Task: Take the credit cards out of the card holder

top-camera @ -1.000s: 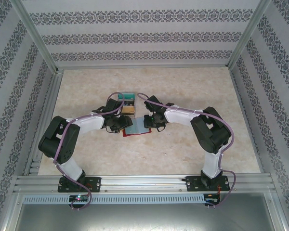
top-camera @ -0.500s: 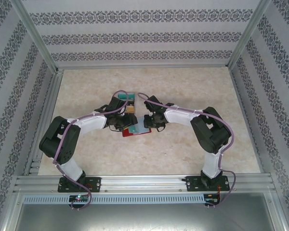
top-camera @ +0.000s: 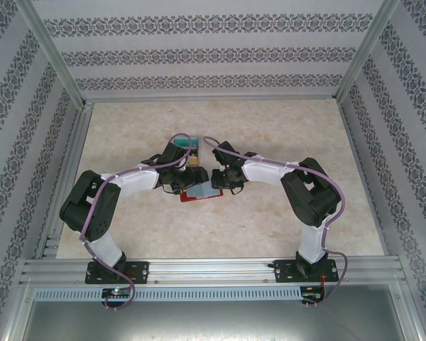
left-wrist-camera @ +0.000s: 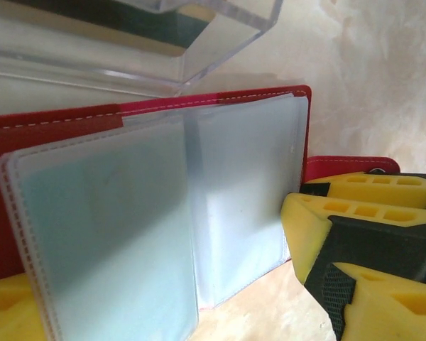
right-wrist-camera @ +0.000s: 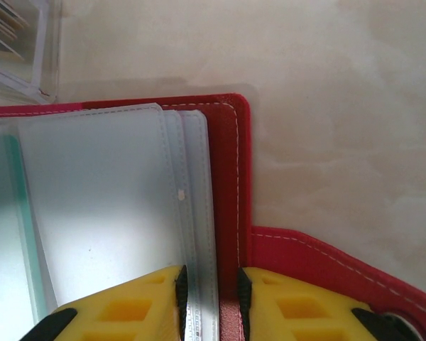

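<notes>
At the middle of the bench (top-camera: 270, 135), the right tool (right-wrist-camera: 211, 302) is part open over the card holder (right-wrist-camera: 227, 142). Its yellow fingers stand apart over the right edge of the red cover together with the rims of the clear sleeves (right-wrist-camera: 106, 199). The left tool (left-wrist-camera: 177, 312) stands released, fingers wide on either side of the frosted sleeves and gripping nothing. The holder lies open and flat, its closing tab poking out beside the right tool, and a clear box (left-wrist-camera: 220, 35) sits just behind it.

I judge the holder light and floppy, so it would slide or lift unless the cover is pinned. The sleeves look slick and soft, poor to pull on, while a card inside would be thin and stiff. A teal tint in the left sleeve hints at one. The best hold is the card's bare edge at the sleeve mouth, which I cannot make out here.
</notes>
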Motion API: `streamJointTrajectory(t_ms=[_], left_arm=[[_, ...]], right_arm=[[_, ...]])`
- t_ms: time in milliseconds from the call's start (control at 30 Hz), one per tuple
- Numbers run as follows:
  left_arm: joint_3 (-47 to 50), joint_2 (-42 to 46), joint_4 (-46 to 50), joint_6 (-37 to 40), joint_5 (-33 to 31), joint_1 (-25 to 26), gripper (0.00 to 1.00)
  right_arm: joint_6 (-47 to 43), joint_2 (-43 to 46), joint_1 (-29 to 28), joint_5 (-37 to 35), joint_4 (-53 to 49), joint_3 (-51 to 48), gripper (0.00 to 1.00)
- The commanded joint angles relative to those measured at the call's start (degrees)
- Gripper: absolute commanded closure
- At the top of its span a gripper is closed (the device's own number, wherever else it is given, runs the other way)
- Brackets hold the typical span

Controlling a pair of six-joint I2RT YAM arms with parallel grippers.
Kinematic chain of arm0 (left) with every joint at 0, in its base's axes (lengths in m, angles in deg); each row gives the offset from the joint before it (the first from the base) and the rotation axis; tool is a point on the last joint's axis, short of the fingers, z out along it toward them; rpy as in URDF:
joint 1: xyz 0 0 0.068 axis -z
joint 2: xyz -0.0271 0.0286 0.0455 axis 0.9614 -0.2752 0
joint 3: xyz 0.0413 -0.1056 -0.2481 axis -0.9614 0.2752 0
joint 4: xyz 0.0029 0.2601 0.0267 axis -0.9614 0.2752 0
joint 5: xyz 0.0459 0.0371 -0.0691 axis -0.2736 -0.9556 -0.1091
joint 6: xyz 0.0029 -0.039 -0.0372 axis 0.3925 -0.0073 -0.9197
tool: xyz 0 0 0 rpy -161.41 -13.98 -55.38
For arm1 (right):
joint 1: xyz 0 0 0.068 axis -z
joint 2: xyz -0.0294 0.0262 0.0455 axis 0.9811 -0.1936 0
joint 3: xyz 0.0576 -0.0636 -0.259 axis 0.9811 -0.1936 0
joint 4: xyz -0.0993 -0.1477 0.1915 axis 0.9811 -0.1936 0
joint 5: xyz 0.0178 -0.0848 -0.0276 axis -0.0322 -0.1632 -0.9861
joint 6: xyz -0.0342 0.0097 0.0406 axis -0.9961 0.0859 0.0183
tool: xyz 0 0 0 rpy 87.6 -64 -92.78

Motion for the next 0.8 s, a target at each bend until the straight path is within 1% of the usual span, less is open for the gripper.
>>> streamJointTrajectory(t_ms=[0, 100, 267, 333, 433, 767], left_arm=[[-0.88, -0.77, -0.92, 0.87, 0.77, 0.64, 0.15], [-1.19, 0.11, 0.91, 1.47, -0.95, 0.72, 0.15], [-2.53, 2.29, 7.84, 3.46, -7.10, 0.56, 0.16], [-2.28, 3.49, 9.33, 3.36, -9.55, 0.56, 0.16], [-2.32, 4.24, 10.39, 3.10, -11.27, 0.55, 0.16], [-2.19, 0.88, 6.51, 2.61, -6.31, 0.58, 0.20]], right_arm=[[0.98, -1.46, -0.79, 0.49, 0.55, -1.24, 0.70], [0.99, -1.46, -0.82, 0.47, 0.63, -1.35, 0.70], [0.98, -1.72, -0.85, 0.66, 0.73, -1.25, 0.70], [0.89, -1.87, -1.01, 0.67, 0.72, -1.22, 0.70], [0.74, -2.12, -0.93, 0.71, 0.73, -1.06, 0.70], [0.45, -3.22, -1.02, 1.17, 0.51, -0.45, 0.70]])
